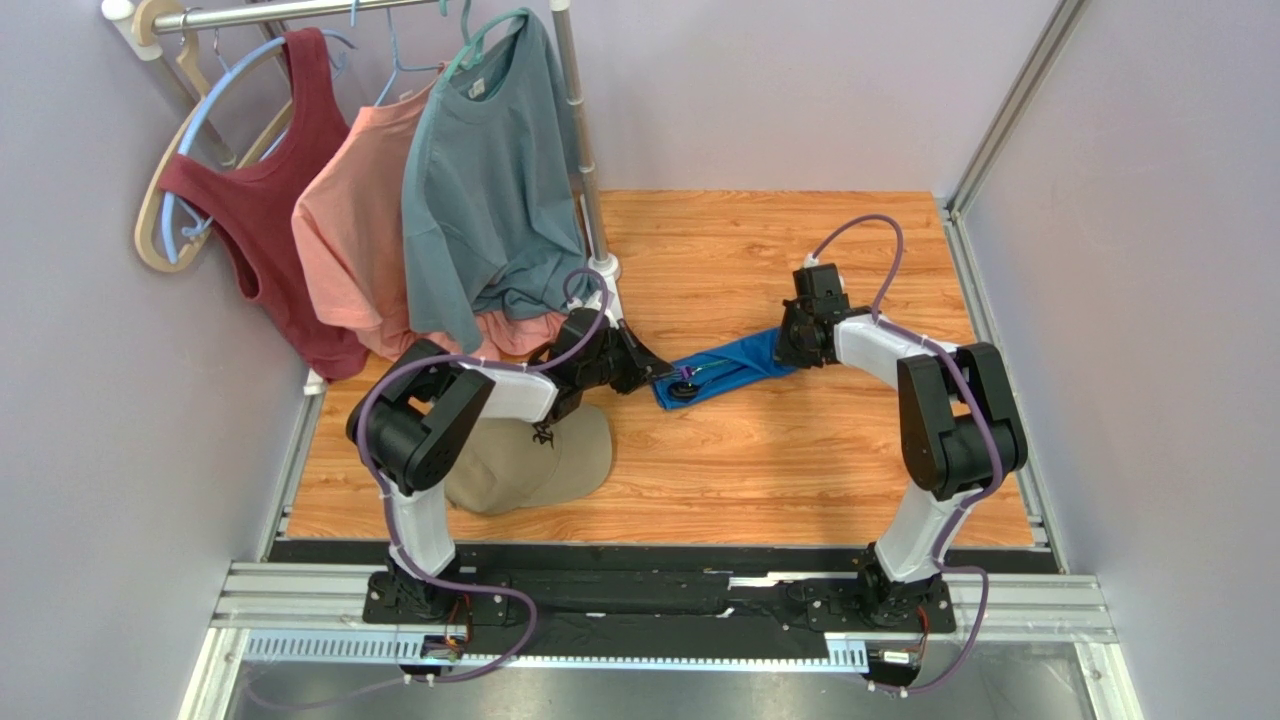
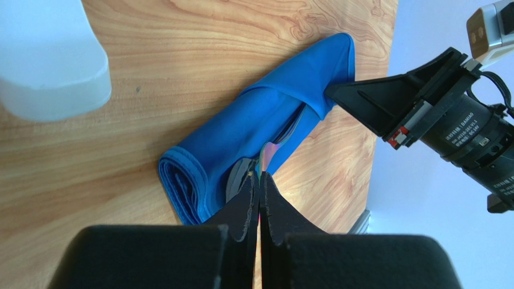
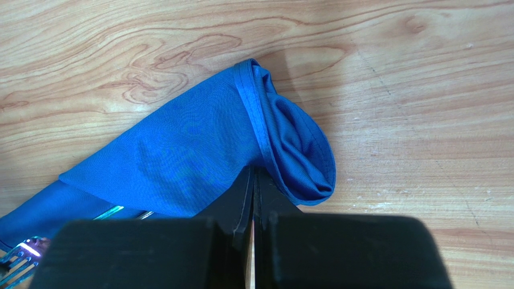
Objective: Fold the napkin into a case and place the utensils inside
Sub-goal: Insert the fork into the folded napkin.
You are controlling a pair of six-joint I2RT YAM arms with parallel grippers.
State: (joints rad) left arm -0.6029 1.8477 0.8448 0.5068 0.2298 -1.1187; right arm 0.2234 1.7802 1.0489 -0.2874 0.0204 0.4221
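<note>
Napkin (image 1: 736, 365) lies folded on the wooden table (image 1: 781, 465), seen from above. My left wrist alone reads DAMIAO on the right arm's motor (image 2: 467, 129), with the left gripper (image 2: 260, 180) clamped tight on an iridescent utensil (image 2: 266, 153) tip. Right wrist adds fork tines (image 3: 21, 256) poking out, and the right gripper (image 3: 253, 174) closed tight, pinching the napkin hem.

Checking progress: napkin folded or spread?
Folded: the napkin lies as a narrow layered pouch, edges stacked at one end, utensils poking from its opening.
</note>
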